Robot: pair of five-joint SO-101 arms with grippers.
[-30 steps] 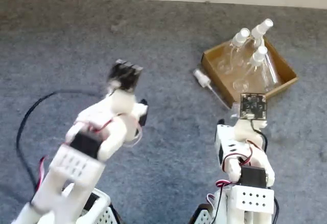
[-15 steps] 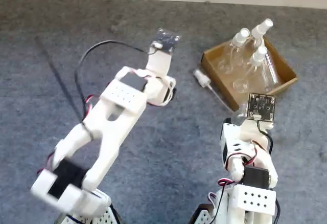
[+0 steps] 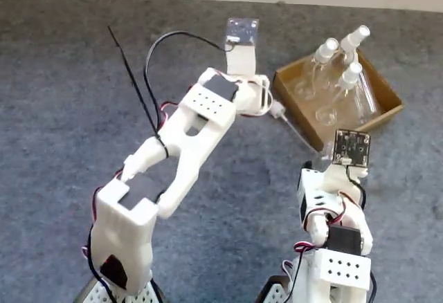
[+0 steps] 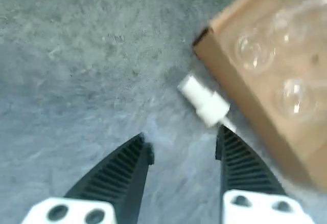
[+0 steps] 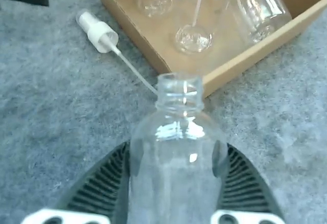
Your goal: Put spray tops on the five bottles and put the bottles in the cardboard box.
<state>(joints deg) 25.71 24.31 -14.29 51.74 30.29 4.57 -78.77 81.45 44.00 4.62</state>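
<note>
A loose white spray top (image 4: 204,104) with a thin dip tube lies on the grey carpet beside the cardboard box (image 4: 240,81). My left gripper (image 4: 183,139) hangs open just above it, one finger close to the cap. From above, the left gripper (image 3: 266,102) is stretched out to the box's near-left corner, partly covering the spray top (image 3: 278,111). My right gripper (image 5: 176,152) is shut on a clear bottle (image 5: 176,132) with a bare open neck, held in front of the box (image 5: 255,50). Three capped bottles (image 3: 339,75) lie in the box (image 3: 387,99).
The left arm's black cable (image 3: 138,75) loops over the carpet at the left. The spray top (image 5: 97,29) and its tube lie between the held bottle and the box corner. Open carpet stretches left and in front of the box.
The left arm has swung from the middle-left of the carpet out to the middle, ending over the spray top by the box. The right arm has barely moved with its bottle.
</note>
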